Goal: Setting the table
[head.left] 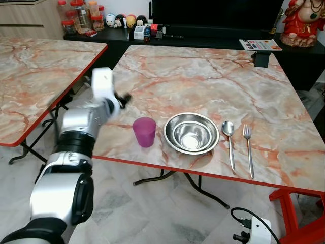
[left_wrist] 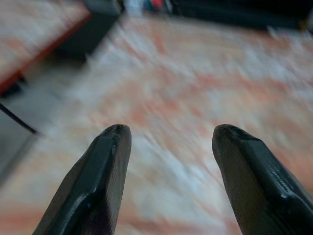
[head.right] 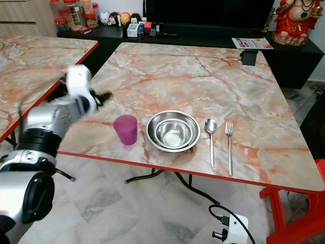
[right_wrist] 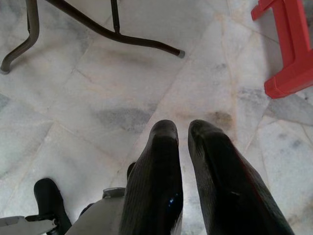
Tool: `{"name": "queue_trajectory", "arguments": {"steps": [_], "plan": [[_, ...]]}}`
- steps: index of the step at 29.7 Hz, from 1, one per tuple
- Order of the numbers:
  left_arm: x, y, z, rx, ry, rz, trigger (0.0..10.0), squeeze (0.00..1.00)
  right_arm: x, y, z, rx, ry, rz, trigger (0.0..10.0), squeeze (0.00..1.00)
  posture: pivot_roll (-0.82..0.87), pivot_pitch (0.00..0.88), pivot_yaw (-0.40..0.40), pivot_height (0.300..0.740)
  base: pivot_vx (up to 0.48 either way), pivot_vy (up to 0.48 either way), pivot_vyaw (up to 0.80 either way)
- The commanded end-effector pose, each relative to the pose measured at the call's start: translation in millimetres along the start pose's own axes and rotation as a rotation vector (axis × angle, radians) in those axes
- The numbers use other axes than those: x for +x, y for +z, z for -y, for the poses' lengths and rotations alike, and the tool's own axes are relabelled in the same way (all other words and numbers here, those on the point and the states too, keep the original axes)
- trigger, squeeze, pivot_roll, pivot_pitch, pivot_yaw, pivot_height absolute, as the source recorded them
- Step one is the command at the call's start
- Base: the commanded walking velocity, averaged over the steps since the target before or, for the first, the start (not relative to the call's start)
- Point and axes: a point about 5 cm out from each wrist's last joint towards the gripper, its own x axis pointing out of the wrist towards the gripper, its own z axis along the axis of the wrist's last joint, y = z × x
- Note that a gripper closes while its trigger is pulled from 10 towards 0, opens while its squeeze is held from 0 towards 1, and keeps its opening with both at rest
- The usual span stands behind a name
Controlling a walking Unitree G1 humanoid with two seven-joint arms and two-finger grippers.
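Beside the bowl [head.left: 191, 133], spoon [head.left: 229, 140] and fork [head.left: 248, 147] parallel — handles toward table edge, left pincer [head.left: 123, 98] apart.

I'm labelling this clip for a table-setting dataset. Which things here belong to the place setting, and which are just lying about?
Place setting, on the marble table:
purple cup
steel bowls
spoon
fork
left gripper, open, above the table

Lying about:
magazine
red statue
jars
red stool

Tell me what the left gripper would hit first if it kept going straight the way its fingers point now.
Probably the bare marble tabletop. The left gripper is open and empty, angled across and down at the table surface; the wrist view is blurred, but nothing stands in its line. The purple cup sits off to its right.
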Motion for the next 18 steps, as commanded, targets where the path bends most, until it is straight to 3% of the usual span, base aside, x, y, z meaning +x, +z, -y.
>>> {"name": "queue_trajectory", "arguments": {"steps": [1,3,6,8,10,11,12,14,18], "plan": [[-4.1,-3.1,-11.9,0.083,0.073,0.038,10.0,0.0,0.4,1.5,-0.6,-0.002,0.004,0.002,10.0,0.0,-0.03,0.0,-0.033,0.74,0.0,0.0,0.0],[-12.0,-11.1,-34.5,0.167,0.202,0.074,10.0,0.0,0.5,2.1,-1.2,-0.001,0.005,0.006,10.0,0.0,-0.03,0.0,-0.034,0.74,0.0,0.0,0.0],[-18.2,-21.6,-52.5,0.153,0.294,0.06,10.0,0.0,0.7,2.7,-1.9,-0.001,0.006,0.007,10.0,0.0,-0.03,0.0,-0.034,0.74,0.0,0.0,0.0],[-23.8,-27.5,-66.8,0.234,0.372,0.06,10.0,0.0,0.8,3.0,-2.5,-0.001,0.007,0.008,10.0,0.0,-0.03,0.0,-0.033,0.74,0.0,0.0,0.0],[-36.4,-41.9,-94.9,0.302,0.51,0.046,10.0,0.0,1.0,3.2,-3.9,0.001,0.009,0.01,10.0,0.0,-0.02,0.0,-0.028,0.74,0.0,0.0,0.0],[-36.4,-41.9,-94.9,0.302,0.51,0.046,10.0,0.0,1.0,3.2,-3.9,0.001,0.009,0.01,10.0,0.0,-0.02,0.0,-0.028,0.74,0.0,0.0,0.0],[-44.2,-48.0,-105.8,0.419,0.564,0.042,10.0,0.0,0.9,2.8,-4.5,0.005,0.008,0.01,10.0,0.0,-0.02,0.0,-0.027,0.74,0.0,0.0,0.0],[-49.4,-54.6,-112.7,0.463,0.591,0.033,10.0,0.0,0.9,2.7,-5.1,0.007,0.009,0.01,10.0,0.0,-0.02,0.0,-0.026,0.74,0.0,0.0,0.0],[-69.9,-92.2,-141.1,0.492,0.709,-0.107,10.0,0.0,0.6,0.7,-8.1,0.011,0.012,0.005,10.0,0.0,-0.01,0.0,-0.018,0.74,0.0,0.0,0.0]]}}
